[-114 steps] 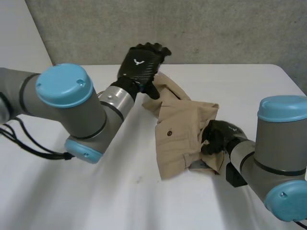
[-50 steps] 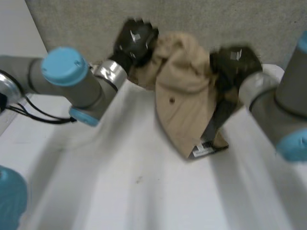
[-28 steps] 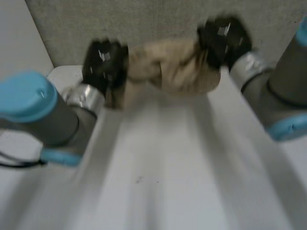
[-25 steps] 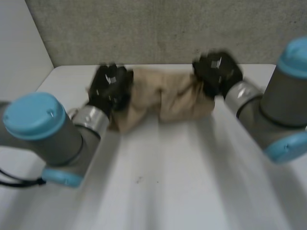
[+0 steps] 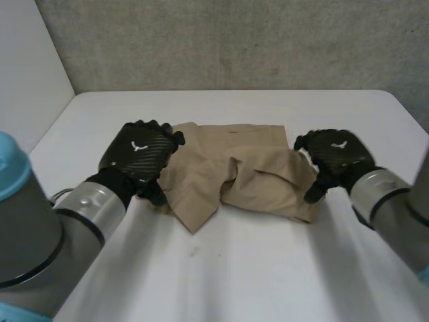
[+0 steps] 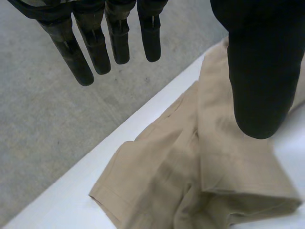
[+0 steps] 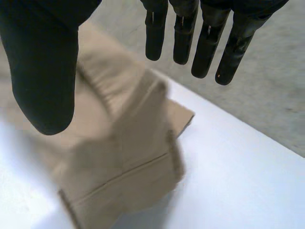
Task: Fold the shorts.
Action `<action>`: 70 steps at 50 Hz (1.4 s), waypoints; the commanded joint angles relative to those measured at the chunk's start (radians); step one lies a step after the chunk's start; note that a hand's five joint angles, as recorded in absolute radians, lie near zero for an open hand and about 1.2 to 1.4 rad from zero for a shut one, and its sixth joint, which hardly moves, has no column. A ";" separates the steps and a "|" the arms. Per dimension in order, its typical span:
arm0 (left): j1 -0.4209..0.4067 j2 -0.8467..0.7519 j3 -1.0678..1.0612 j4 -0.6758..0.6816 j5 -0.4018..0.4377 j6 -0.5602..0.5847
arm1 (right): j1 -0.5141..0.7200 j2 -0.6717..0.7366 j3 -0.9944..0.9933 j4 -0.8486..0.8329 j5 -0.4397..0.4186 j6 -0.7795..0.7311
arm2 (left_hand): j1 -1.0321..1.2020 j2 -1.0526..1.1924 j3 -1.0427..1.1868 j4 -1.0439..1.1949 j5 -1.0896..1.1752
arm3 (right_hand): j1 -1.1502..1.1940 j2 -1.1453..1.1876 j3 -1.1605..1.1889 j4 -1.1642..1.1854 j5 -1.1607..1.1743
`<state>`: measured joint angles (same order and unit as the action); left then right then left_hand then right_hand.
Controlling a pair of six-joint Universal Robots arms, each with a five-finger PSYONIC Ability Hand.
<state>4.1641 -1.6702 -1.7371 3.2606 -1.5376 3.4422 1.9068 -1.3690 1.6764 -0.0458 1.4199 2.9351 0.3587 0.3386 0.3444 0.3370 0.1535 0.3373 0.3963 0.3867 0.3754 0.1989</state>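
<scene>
Two robot hands flank a pair of tan shorts [image 5: 234, 173] lying across the white table [image 5: 221, 275], in its far half and roughly midway between its left and right edges. The left hand [image 5: 139, 155] sits at the garment's left end and the right hand [image 5: 335, 155] at its right end.

Neither hand grips the cloth. In the left wrist view the fingers [image 6: 95, 43] are straight and parted from the thumb [image 6: 259, 71], with the fabric lying loose beneath them. The right wrist view shows the same: straight fingers [image 7: 205, 38] held clear of the thumb [image 7: 45, 71], with the shorts' end under the palm. Whether either hand brushes the cloth cannot be told.

With one hand at each end, the garment appears to be set out along its width so that it can be flattened and a fold begun. The spread hands look ready to press down or take a fresh hold.

The shorts are far from tidy. They form a rumpled band with a raised ridge of fabric through the middle, and one flap comes to a point toward the table's near edge, just beside the left hand. Stitched hems show at both ends. The far edge of the cloth lies fairly straight, while the near edge is uneven and bunched. The folding seems to be at an early stage, with smoothing probably needed first.
</scene>
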 commanded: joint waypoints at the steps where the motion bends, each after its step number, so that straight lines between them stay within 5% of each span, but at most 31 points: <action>1: 0.013 0.038 -0.053 -0.022 -0.036 -0.231 | -0.063 -0.084 0.049 0.010 -0.007 0.073 | 0.013 0.033 0.028 0.035 0.044 | 0.035 -0.024 -0.014 -0.003 -0.001; 8: 0.014 -0.049 -0.036 -0.022 -0.130 -0.394 | -0.092 -0.102 0.123 0.011 -0.006 0.079 | 0.169 0.189 0.183 0.190 0.199 | 0.050 -0.009 0.001 0.012 0.014; 22: 0.005 -0.262 0.053 -0.027 -0.136 -0.454 | -0.091 -0.033 0.221 -0.009 -0.015 0.102 | 0.225 0.245 0.239 0.246 0.255 | 0.047 -0.012 -0.002 0.009 0.011; 46: -0.002 -0.467 0.200 -0.041 -0.136 -0.540 | -0.078 0.254 0.052 -0.103 0.016 0.200 | 0.225 0.245 0.239 0.246 0.255 | 0.179 0.120 0.130 0.141 0.143; 56: -0.013 -0.471 0.222 -0.042 -0.134 -0.591 | -0.065 0.292 0.019 -0.117 0.067 0.199 | 0.627 0.647 0.641 0.648 0.657 | 0.482 0.423 0.432 0.444 0.445; 70: -0.032 -0.468 0.220 -0.039 -0.136 -0.581 | -0.017 0.292 -0.001 -0.121 0.068 0.200 | 0.949 0.970 0.964 0.971 0.980 | 0.294 0.235 0.244 0.256 0.258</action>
<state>4.1389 -2.1384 -1.5167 3.2184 -1.6733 2.8529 1.8728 -1.0750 1.6757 -0.1657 1.4905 3.1344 0.9391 0.9690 0.9456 0.9751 0.7883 0.5217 0.5960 0.5908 0.5914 0.4217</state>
